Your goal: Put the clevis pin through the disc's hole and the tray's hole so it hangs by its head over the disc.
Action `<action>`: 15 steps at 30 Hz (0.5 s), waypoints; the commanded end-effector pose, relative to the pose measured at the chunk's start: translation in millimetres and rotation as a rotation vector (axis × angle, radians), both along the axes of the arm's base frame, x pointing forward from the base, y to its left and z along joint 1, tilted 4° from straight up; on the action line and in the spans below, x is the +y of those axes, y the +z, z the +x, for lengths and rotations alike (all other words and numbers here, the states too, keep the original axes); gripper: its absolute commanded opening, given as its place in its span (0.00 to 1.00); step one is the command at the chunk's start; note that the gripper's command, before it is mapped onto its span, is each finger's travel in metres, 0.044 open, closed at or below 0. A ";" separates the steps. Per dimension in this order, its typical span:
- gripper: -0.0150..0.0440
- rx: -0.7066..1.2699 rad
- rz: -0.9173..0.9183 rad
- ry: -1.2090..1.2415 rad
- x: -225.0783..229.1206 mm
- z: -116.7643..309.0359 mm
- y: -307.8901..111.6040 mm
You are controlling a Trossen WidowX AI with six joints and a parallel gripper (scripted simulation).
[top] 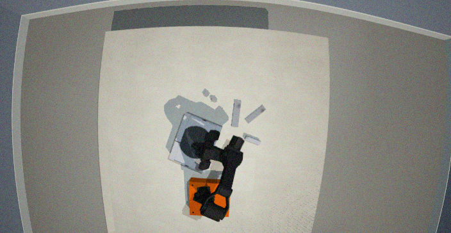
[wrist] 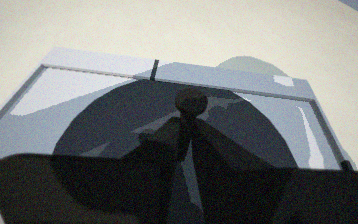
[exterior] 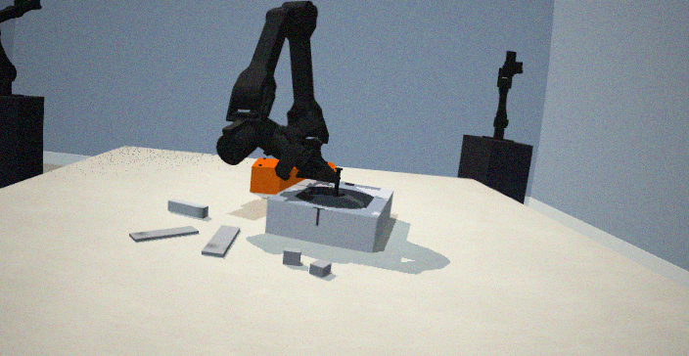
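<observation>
The steel tray [top: 175, 155] [exterior: 294, 223] [wrist: 39, 95] stands in front of the arm's base. The wide disc [top: 189, 133] [exterior: 359, 202] [wrist: 260, 125] looks dark and lies flat inside the tray's rim. My gripper [exterior: 336, 177] [wrist: 185, 125] is shut on the pin [exterior: 337, 188] [wrist: 191, 101], just under its head. The pin is about upright, head up, over the middle of the disc. Its head is well above the disc, and its lower end is at the disc's surface. The holes are hidden, so I cannot tell whether the tip is in them.
Two flat bars [top: 236, 113] [exterior: 221, 241] and a longer block [top: 252, 139] [exterior: 188, 208] lie beside the tray. Two small blocks [top: 205, 92] [exterior: 292, 257] lie beyond it. The orange base [top: 193, 203] [exterior: 264, 176] is close behind the tray.
</observation>
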State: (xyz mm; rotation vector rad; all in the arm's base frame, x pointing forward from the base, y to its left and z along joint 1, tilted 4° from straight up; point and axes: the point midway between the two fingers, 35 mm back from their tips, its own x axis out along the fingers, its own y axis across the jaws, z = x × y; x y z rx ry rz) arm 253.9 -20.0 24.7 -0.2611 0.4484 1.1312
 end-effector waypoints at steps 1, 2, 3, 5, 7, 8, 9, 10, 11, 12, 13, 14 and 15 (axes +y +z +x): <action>0.25 0.003 0.000 0.002 1.3 -2.5 -0.3; 0.25 0.003 0.000 0.002 1.4 -2.7 -0.3; 0.25 0.003 0.000 0.002 1.5 -2.9 -0.3; 0.25 0.003 0.000 0.002 1.7 -3.2 -0.3; 0.25 0.003 0.000 0.002 1.8 -3.6 -0.3; 0.25 0.003 0.000 0.002 1.9 -3.8 -0.3; 0.25 0.003 0.000 0.002 2.0 -4.0 -0.3; 0.25 0.003 0.000 0.002 2.1 -4.2 -0.3; 0.25 0.003 0.000 0.002 2.2 -4.4 -0.3; 0.25 0.003 0.000 0.002 2.3 -4.6 -0.3; 0.25 0.003 0.000 0.002 2.4 -4.8 -0.3; 0.25 0.003 0.000 0.002 2.5 -5.0 -0.3; 0.25 0.003 0.000 0.002 2.6 -5.2 -0.3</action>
